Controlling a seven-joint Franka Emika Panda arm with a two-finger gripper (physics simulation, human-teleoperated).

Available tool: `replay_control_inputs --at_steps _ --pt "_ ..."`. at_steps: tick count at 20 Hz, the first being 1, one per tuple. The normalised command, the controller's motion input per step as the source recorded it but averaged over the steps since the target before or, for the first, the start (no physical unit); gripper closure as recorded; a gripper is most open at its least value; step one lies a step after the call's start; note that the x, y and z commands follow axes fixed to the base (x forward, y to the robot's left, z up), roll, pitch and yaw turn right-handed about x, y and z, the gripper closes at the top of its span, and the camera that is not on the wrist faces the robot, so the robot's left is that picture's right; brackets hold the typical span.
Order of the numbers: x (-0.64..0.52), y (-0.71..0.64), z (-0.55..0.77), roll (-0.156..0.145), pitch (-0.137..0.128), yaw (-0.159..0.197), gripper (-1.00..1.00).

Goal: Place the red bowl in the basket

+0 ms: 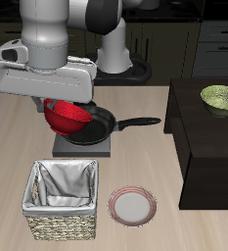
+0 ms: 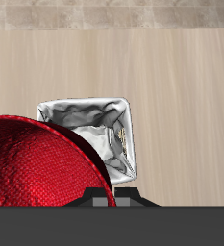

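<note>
The red bowl point(image 1: 68, 118) hangs tilted in my gripper point(image 1: 57, 104), lifted above the black frying pan point(image 1: 96, 125). The gripper is shut on the bowl's rim; its fingers are mostly hidden behind the gripper body. In the wrist view the red bowl point(image 2: 41, 173) fills the near field, with the basket point(image 2: 89, 130) below and beyond it. The basket point(image 1: 62, 201), woven wicker with a grey-white cloth lining, stands near the table's front edge, in front of the pan. It looks empty inside.
The frying pan sits on a grey stove pad point(image 1: 82, 147), handle point(image 1: 140, 123) pointing sideways. A pink-rimmed plate point(image 1: 132, 206) lies beside the basket. A green patterned bowl point(image 1: 221, 97) rests on a dark cabinet point(image 1: 208, 137) at the table's side.
</note>
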Motion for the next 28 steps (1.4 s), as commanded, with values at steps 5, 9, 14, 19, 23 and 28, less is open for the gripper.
replay_control_inputs --at_steps 5,9,14,19,23,28 --pt "0.18 -0.02 -0.18 0.013 0.026 0.005 1.0" --pt "0.09 -0.07 -0.33 0.005 0.039 0.006 1.0" --pt "0.14 -0.23 -0.35 -0.015 0.039 0.009 1.0" --pt "0.13 -0.21 -0.33 -0.044 0.039 0.001 1.0" --pt "0.09 -0.12 -0.36 -0.026 0.039 0.02 1.0" --pt "-0.03 0.05 -0.32 0.005 0.015 0.107 -1.0"
